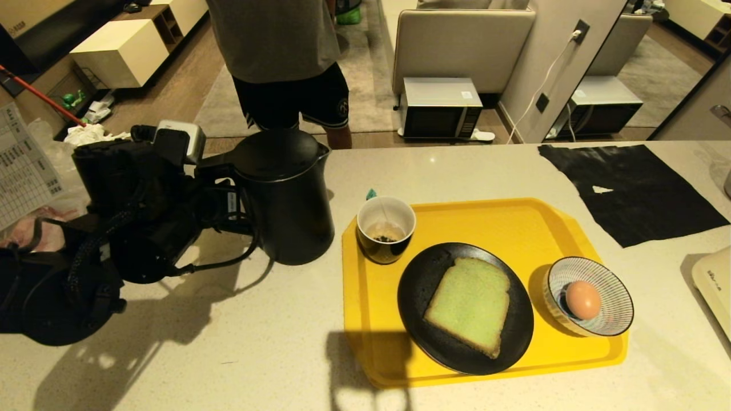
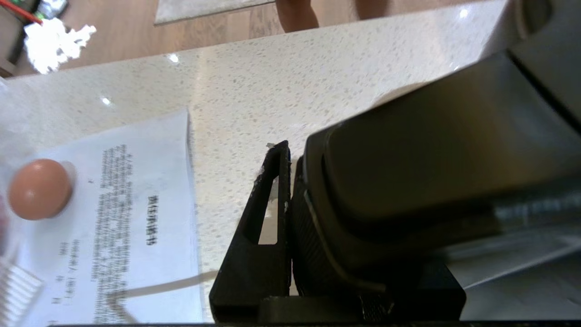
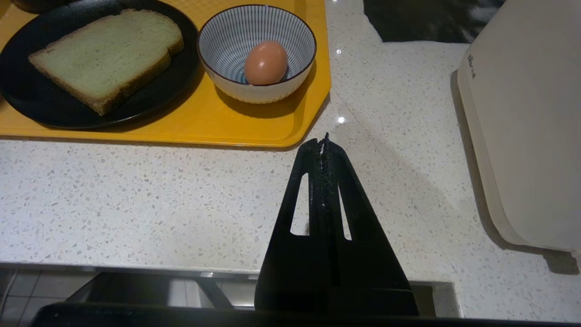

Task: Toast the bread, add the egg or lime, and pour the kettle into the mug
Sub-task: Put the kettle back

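We find little that can be read. A printed sheet of paper [image 2: 136, 218] lies on the desk [image 2: 281, 81], near its left edge; it carries columns of small print and one larger line of Chinese characters, yet we cannot make out a single character with certainty. In the head view another sheet [image 1: 25, 165] shows a ruled table of entries, too small for us to read. The cream appliance [image 3: 522, 127] at the desk's right edge bears a short dark mark on its side, which we cannot decipher.
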Controlling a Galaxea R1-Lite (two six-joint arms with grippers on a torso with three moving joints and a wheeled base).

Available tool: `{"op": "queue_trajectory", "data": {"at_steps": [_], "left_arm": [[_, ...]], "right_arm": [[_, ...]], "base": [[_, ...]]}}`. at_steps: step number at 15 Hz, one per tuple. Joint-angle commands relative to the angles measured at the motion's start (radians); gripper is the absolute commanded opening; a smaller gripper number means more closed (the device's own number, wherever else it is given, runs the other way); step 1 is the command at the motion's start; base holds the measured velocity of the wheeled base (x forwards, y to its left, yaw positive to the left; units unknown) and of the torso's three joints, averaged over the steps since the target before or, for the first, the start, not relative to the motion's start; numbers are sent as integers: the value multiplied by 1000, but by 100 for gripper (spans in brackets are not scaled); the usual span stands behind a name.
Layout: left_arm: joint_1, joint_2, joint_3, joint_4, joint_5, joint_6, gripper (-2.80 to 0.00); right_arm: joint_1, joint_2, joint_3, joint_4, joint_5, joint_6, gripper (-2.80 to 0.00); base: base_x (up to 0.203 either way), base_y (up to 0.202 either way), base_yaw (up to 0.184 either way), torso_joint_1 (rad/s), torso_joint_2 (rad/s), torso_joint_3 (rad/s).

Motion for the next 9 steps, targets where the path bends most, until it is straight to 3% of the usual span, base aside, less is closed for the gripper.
{"op": "queue_trajectory", "data": {"at_steps": [1, 9], "left_arm": [[22, -4, 33, -20, 4, 29, -280], [81, -44, 107, -21, -18, 32, -280]], "right_arm": [[0, 2, 28, -1, 0, 0, -280], [-1, 2, 27, -1, 0, 0, -280]], "base": [[0, 0, 0, 0, 0, 0], [0, 0, 0, 0, 0, 0]]}}
